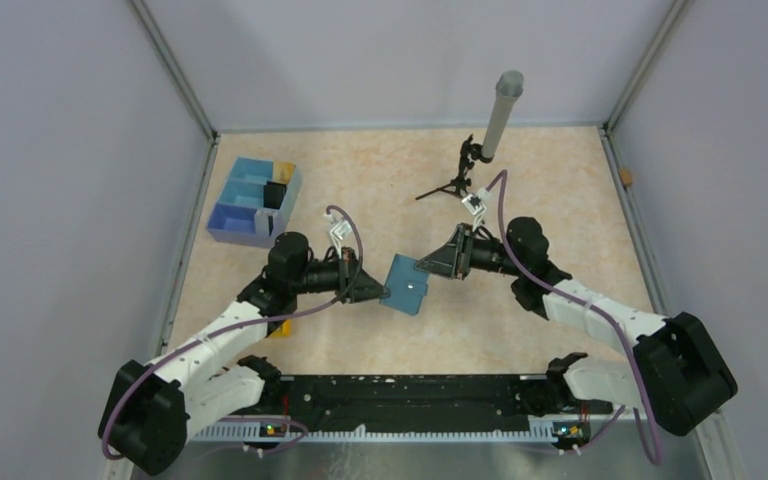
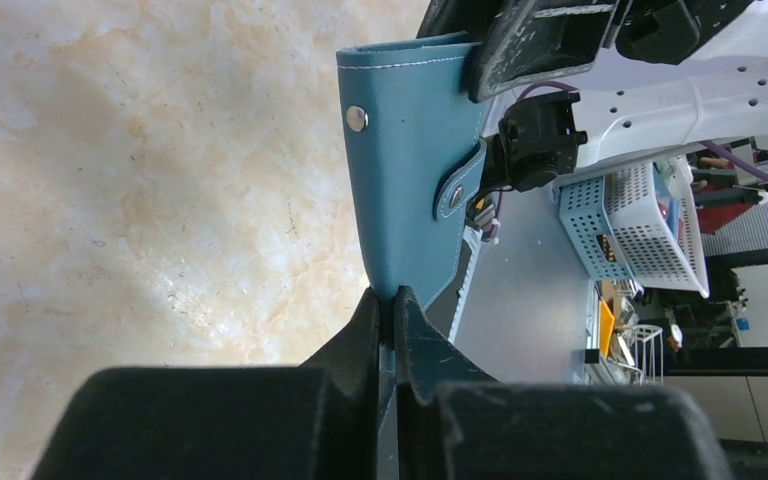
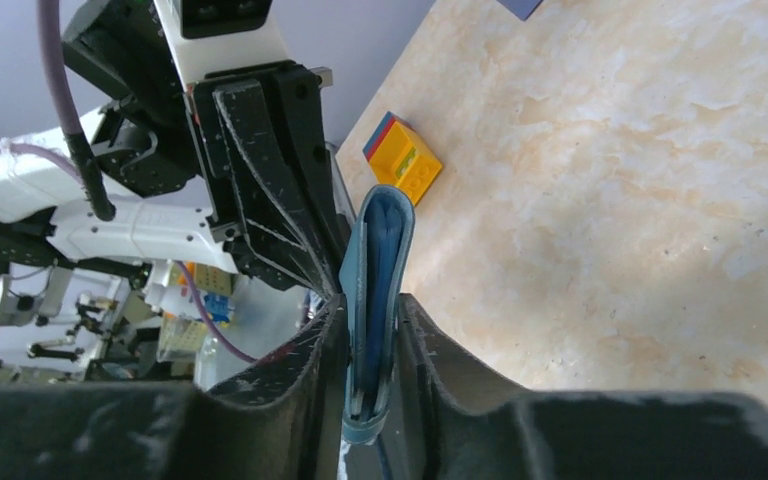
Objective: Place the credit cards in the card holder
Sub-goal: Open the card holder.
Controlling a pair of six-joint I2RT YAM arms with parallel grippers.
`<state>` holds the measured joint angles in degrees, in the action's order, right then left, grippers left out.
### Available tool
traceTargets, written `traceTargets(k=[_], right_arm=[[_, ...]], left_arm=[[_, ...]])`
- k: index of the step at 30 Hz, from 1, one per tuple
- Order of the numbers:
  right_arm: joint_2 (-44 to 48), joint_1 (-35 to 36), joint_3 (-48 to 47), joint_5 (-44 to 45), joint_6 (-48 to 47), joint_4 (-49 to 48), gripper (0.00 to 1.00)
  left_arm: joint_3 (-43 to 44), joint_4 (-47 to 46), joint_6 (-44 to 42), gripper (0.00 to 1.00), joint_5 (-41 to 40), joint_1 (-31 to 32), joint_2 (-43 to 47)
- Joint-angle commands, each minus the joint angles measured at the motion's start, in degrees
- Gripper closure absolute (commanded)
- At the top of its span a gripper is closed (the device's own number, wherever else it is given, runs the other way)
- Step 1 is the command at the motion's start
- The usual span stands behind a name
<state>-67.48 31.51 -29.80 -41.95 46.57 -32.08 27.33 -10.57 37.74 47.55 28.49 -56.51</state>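
Two tools share one object: from above, the left tool (image 1: 376,288) and the right tool (image 1: 430,267) meet from opposite sides at the teal card holder (image 1: 407,286), which is lifted off the tabletop (image 1: 560,200) near its middle, well apart from the blue partitioned tray box (image 1: 252,203) at the far left. Held from both ends like this, the case probably cannot swing while it is worked open. On the left wrist view, the left tool's fingers (image 2: 365,335) are pinched tight on the lower edge of the holder, which stands on end with its snap stud (image 2: 357,118) and clasp tab (image 2: 457,190) facing the camera; the clasp looks fastened, so the case appears closed. The right tool reaches in at the top edge. On the right wrist view, the holder runs edge-on between the right tool's fingers (image 3: 320,345), which sit against both faces in a wider grip that spans its thickness. A yellow studded block (image 3: 405,160) lies on the tabletop beyond. No loose credit cards can be made out in any view.
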Motion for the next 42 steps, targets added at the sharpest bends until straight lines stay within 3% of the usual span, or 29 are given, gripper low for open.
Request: traceTargets(k=[1, 2, 3, 5, 7, 9, 12, 19, 21, 23, 27, 28, 32, 34, 37, 42], right_arm=[[-0.5, 1.6, -2.3, -3.2, -0.9, -3.9, 0.87], [-0.6, 1.7, -2.4, -3.4, -0.9, -3.9, 0.97], [-0.5, 1.7, -2.4, -3.5, -1.0, -3.9, 1.0], [0.1, 1.8, -2.1, -3.8, -0.5, -5.1, 1.0], [0.8, 1.7, -1.3, -4.8, 0.2, -7.7, 1.0], [1.5, 1.8, -0.9, -6.1, 0.8, -9.3, 1.0], [2.2, 1.8, -0.6, -8.5, 1.7, -11.1, 1.0], [3.1, 2.4, -0.7, -10.9, 2.0, -11.8, 1.0], [2.9, 2.5, -0.7, -11.0, 1.7, -11.7, 1.0], [2.9, 2.5, -0.8, -11.1, 0.9, -10.8, 1.0], [4.5, 2.5, -2.8, -9.6, -4.5, -1.4, 1.0], [5.5, 2.5, -3.4, -8.5, -7.1, 3.2, 0.98], [10.5, 2.5, -8.8, -0.8, -18.4, 22.4, 0.49], [13.4, 2.5, -10.3, 3.1, -22.2, 28.6, 0.34], [17.1, 2.6, -10.9, 5.5, -24.7, 31.9, 0.29], [18.4, 2.9, -9.6, -1.2, -23.8, 29.0, 0.44]], left_arm=[[2.6, -4.1, 0.4, 1.0, 1.2, 0.4, 0.4], [2.7, -4.1, 0.5, 1.0, 1.2, 0.5, 0.4], [2.7, -4.3, 0.6, 0.99, 1.2, 0.4, 0.4], [2.7, -4.8, 1.2, 0.59, 1.1, 0.5, 0.2], [2.5, -6.0, 2.0, 0.32, 1.3, 0.5, -0.1], [2.3, -7.7, 2.9, 0.23, 1.7, 0.5, -0.6], [2.2, -10.7, 4.7, 0.21, 3.2, 0.6, -1.6], [3.3, -15.3, 7.4, 0.32, 6.9, 2.2, -4.4], [3.7, -15.8, 7.5, 0.45, 7.3, 3.0, -5.0], [3.4, -17.3, 8.5, 0.67, 7.3, 3.1, -5.1], [3.4, -17.0, 8.7, 1.0, 6.4, 3.1, -4.4], [3.9, -15.8, 8.4, 1.0, 6.3, 3.1, -4.3], [9.3, -0.9, 2.4, 1.0, 3.8, 3.1, -4.4], [13.2, 10.4, -1.7, 1.0, 3.8, 2.7, -5.8], [19.0, 22.5, -7.5, 1.0, 5.1, 2.4, -9.1], [25.0, 33.3, -14.3, 1.0, 11.6, 2.4, -14.6]])
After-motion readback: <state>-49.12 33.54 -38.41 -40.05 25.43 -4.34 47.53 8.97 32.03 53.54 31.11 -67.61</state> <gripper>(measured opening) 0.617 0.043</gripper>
